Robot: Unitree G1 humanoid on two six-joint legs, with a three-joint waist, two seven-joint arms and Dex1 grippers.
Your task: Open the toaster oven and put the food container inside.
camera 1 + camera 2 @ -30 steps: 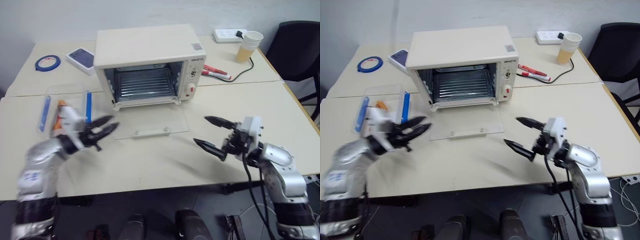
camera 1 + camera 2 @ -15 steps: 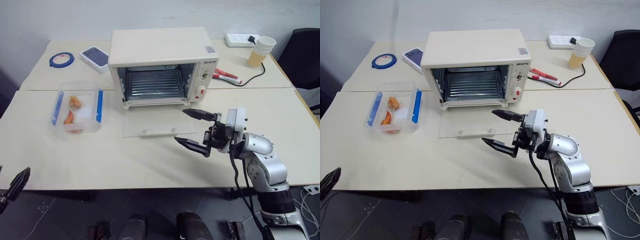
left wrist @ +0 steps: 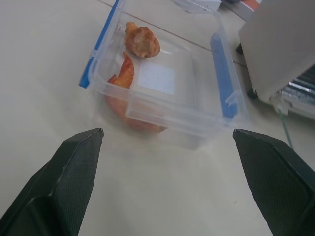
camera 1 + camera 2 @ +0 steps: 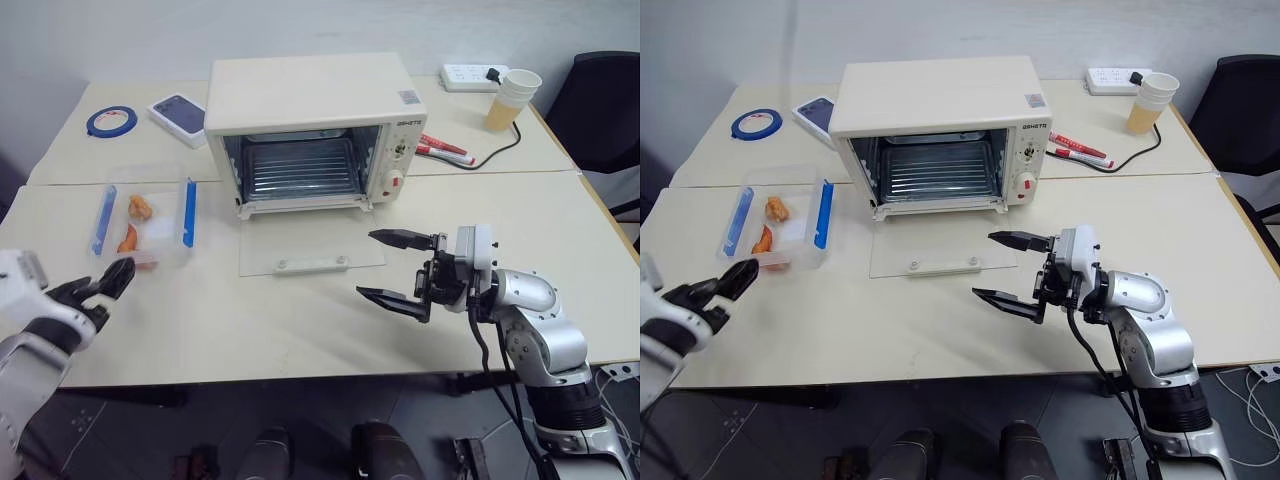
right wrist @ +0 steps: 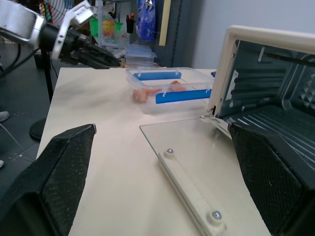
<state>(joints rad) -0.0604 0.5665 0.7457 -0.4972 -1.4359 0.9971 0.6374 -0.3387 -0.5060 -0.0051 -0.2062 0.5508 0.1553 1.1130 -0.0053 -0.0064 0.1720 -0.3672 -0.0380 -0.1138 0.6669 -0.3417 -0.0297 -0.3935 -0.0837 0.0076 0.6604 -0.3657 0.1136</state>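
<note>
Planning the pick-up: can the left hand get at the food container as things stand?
Probably yes. The left hand is open and faces the food container across bare table; nothing lies between them, and the toaster oven stands off to the side.

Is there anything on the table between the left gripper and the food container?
No. In the left wrist view, bare table top separates the open left gripper from the food container.
</note>
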